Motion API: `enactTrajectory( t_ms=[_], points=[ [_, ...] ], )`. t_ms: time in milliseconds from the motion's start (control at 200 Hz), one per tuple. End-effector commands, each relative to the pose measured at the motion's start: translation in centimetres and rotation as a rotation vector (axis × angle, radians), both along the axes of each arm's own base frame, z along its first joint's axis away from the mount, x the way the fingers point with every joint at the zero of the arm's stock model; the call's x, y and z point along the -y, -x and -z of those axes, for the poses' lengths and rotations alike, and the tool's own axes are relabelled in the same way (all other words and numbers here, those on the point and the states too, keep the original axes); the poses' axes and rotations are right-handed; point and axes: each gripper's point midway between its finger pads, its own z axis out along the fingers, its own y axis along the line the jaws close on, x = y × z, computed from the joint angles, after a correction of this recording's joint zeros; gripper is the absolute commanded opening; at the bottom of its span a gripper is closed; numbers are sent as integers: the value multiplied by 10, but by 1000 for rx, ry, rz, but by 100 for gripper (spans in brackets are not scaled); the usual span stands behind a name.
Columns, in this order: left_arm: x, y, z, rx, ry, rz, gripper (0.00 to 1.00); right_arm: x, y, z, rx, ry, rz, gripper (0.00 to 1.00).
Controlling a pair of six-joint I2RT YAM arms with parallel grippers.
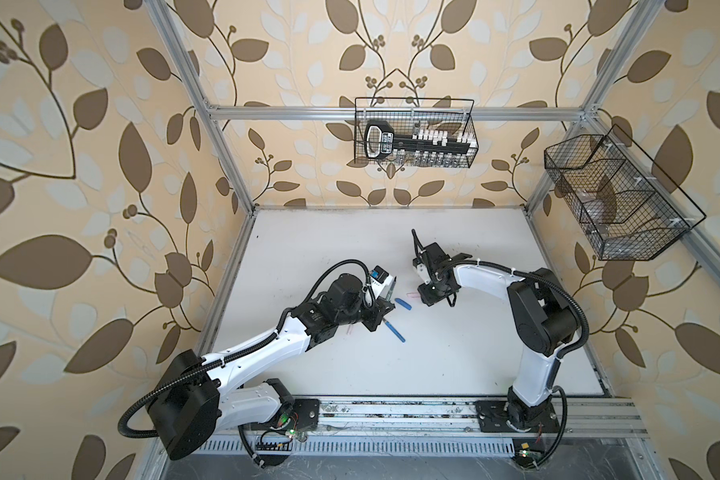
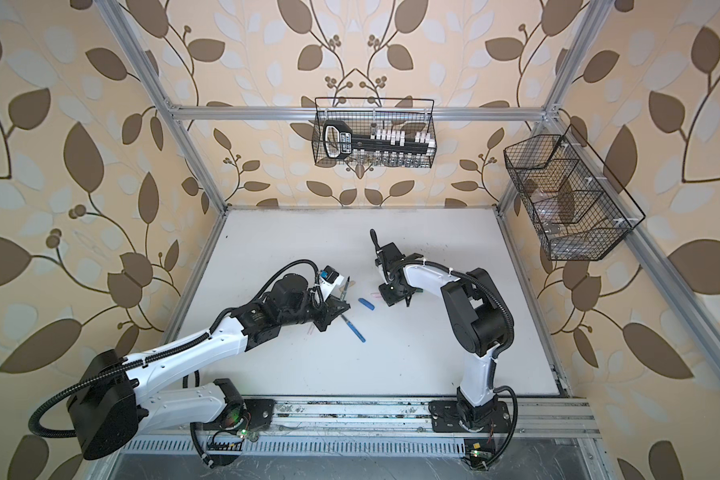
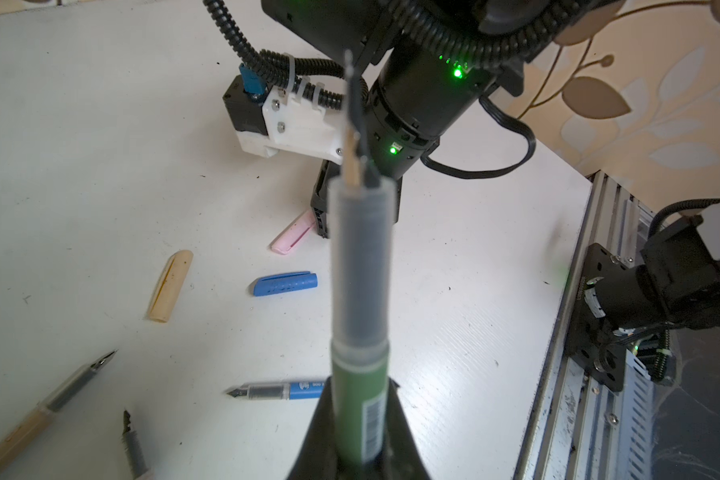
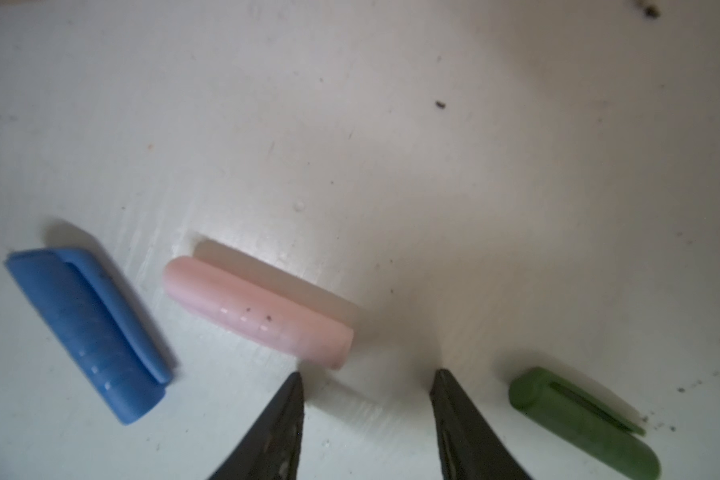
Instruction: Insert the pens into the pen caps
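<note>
The left gripper (image 3: 358, 432) is clenching its fingers on the green pen (image 3: 358, 382). The right gripper (image 4: 368, 386) is holding its fingers released, tips just beside the pink cap (image 4: 258, 311) lying on the surface (image 4: 433, 166), the green cap (image 4: 582, 424) nearby.

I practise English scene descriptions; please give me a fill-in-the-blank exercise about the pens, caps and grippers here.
1. The left gripper is shut on a pen whose barrel is ____.
2. The right gripper holds nothing; its jaws are ____.
3. Besides the blue cap and the pink cap, the right wrist view shows a third cap, coloured ____.
4. The blue pen wears no ____.
Missing words: green, open, green, cap.
</note>
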Motion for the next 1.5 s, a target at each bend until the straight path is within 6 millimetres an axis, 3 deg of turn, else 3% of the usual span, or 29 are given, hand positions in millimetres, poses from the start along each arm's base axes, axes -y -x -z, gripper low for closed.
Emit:
enactTrajectory(
  t_ms=[0,285,560,750,905,1120,1245,1345,1380,1495],
  points=[
    [3,2,-5,25,13,9,0,10,-8,7,2,51,16,51],
    [3,2,-5,20,18,11,0,7,-41,-1,82,25,51,52],
    [0,4,-10,37,24,6,0,-29,-61,1,85,-74,31,52],
    [-2,4,-13,51,27,-4,0,-42,-71,-16,109,-161,62,52],
    [-3,3,-13,57,30,-12,0,-38,-63,-36,117,-221,125,53],
    [-3,-3,-14,66,19,-31,0,-48,-29,-49,118,-299,189,54],
    [-5,1,-17,75,51,-34,0,-51,-10,-47,107,-229,171,55],
    [-13,0,-21,109,62,-65,0,-51,-6,-37,77,-206,178,55],
    [-15,-1,-22,118,64,-77,0,-57,-13,-43,87,-221,174,55],
    [-17,0,-25,127,66,-84,0,-61,-20,-29,63,-168,163,55]
  ],
)
